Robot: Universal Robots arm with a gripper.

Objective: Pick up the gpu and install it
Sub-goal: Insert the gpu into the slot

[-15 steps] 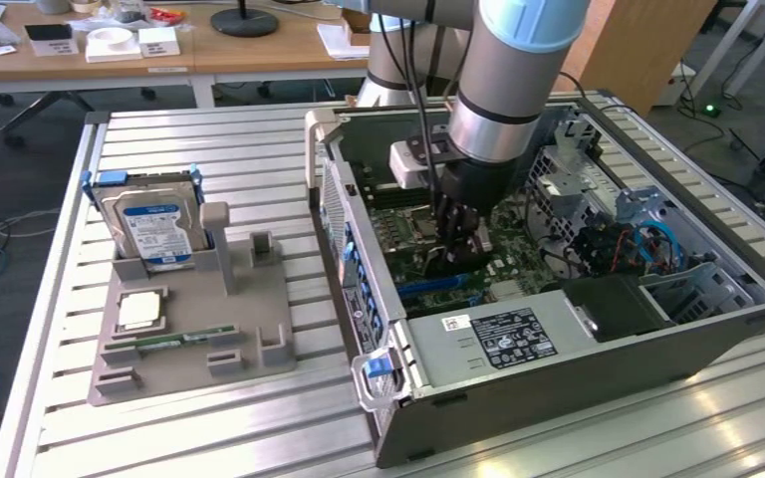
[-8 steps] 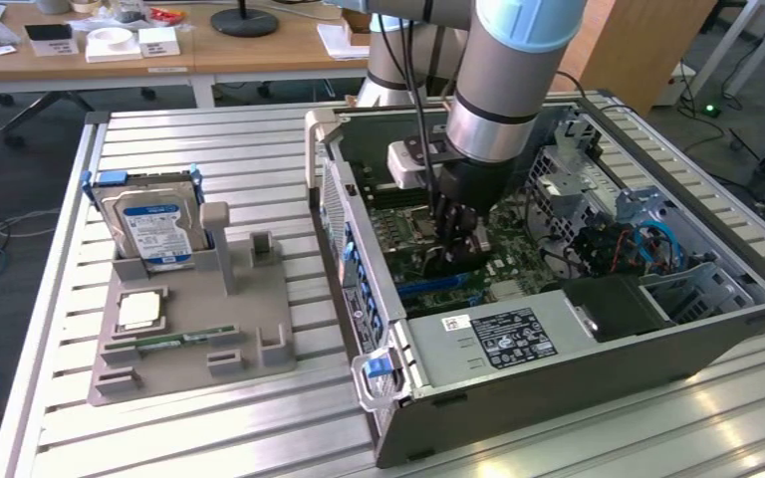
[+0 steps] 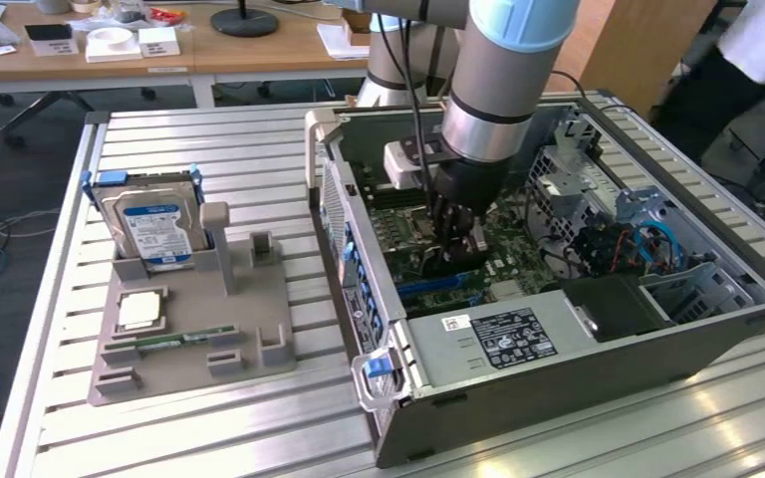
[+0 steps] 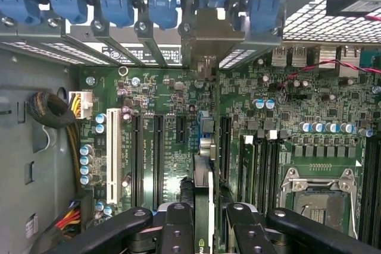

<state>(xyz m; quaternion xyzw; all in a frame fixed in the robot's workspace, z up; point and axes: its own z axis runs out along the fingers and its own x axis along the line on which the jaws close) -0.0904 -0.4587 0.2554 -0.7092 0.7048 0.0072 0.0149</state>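
The hand (image 4: pixel 202 230) is down inside the open computer case (image 3: pixel 556 368), over the motherboard (image 4: pixel 166 99). Its fingers (image 4: pixel 178 233) are set narrow, one on each flat side of the gpu (image 4: pixel 203 176), and hold the card on edge between them.

In the wrist view the gpu is seen edge-on. Its long axis runs straight away from the hand toward the rear wall of the case, parallel to the black expansion slots (image 4: pixel 158 153) and the white slot (image 4: pixel 110 147) beside it. The silver end bracket (image 4: pixel 205 34) lies at the far end, against the row of rear slot openings with blue retainers (image 4: pixel 161 4). The lower edge of the card stands in line with a slot that has a blue fitting (image 4: pixel 206 126). Whether that edge is fully seated in the slot cannot be told.

In the exterior view the hand (image 3: pixel 456 234) is near the middle of the board. The grey holder (image 3: pixel 196 329) on the worktop (image 3: pixel 223 139), well apart on the exterior view's left, carries the hard drive (image 3: pixel 154 227).

Judgement: the card is picked up and aligned with its slot; installation is under way.
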